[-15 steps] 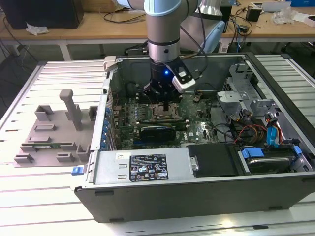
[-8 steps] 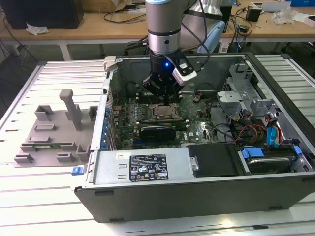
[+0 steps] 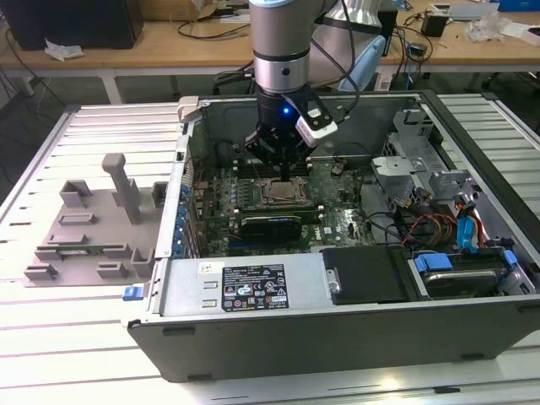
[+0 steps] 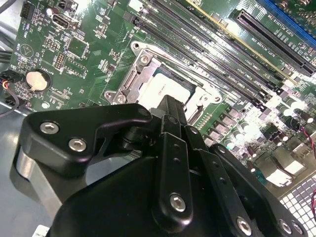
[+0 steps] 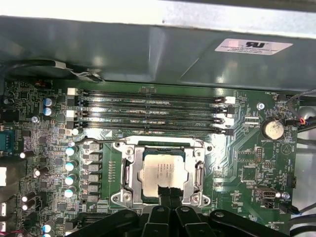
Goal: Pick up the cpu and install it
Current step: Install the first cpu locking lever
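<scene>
Seating is judged in hand: the cpu (image 5: 162, 170) is seen lying in the socket (image 5: 129, 174) (3 o'clock from the fixture tray (image 3: 84, 229) in the exterior view). The gripper (image 5: 168, 191), fingers pressed together, is held at its edge. A withdrawal that does not drag it is called for.

A white slatted table (image 3: 101, 118) carries an open computer case (image 3: 337, 329), which stands directly on its slats. Just beside the case, on the exterior view's left, lies a grey tray (image 3: 84, 245).
</scene>
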{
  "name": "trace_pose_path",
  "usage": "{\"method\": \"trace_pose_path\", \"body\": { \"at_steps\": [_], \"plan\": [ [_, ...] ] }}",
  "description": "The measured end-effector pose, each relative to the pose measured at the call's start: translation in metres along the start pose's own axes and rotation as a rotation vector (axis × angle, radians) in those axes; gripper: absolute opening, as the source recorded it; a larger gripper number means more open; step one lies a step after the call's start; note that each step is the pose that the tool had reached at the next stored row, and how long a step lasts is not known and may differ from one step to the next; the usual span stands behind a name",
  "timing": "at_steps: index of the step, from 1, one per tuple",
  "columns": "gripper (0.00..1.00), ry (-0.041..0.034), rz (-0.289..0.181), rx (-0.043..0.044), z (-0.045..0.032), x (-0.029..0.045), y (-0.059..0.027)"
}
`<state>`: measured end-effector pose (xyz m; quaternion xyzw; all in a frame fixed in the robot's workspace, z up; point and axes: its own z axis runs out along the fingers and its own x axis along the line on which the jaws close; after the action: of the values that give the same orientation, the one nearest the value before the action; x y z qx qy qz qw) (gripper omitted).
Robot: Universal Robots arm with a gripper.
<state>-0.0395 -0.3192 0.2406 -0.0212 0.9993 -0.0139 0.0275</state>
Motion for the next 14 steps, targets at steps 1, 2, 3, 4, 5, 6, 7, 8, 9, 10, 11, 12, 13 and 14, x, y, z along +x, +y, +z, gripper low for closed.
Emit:
{"method": "trace_pose_path", "body": {
  "at_steps": [1,2,3,4,5,6,7,8,9,10,11,12,13,14],
  "plan": [
    [0.11,0.0,0.0,0.0,0.0,0.0,0.0],
    [0.11,0.0,0.0,0.0,-0.0001,0.0,0.0],
    [0.11,0.0,0.0,0.0,-0.0001,0.0,0.0],
    [0.11,0.0,0.0,0.0,-0.0001,0.0,0.0],
    [0.11,0.0001,0.0,0.0,-0.0001,0.0,0.0],
    [0.11,0.0,0.0,0.0,-0.0001,0.0001,0.0],
    [0.11,0.0002,0.0,0.0002,-0.0003,0.0015,0.0],
    [0.11,0.0,0.0,0.0001,-0.0005,0.0064,0.0002],
    [0.11,-0.0002,0.0,0.0,-0.0008,0.0118,0.0005],
    [0.11,-0.0004,0.0,0.0,-0.001,0.0152,0.0006],
    [0.11,-0.0009,0.0,0.0,-0.0013,0.0217,0.0009],
    [0.11,-0.0014,0.0,0.0,-0.0018,0.0302,0.0013],
    [0.11,-0.0017,0.0,0.0,-0.0021,0.0358,0.0015],
    [0.11,-0.0018,0.0,0.0001,-0.0024,0.0407,0.0017]
  ]
}}
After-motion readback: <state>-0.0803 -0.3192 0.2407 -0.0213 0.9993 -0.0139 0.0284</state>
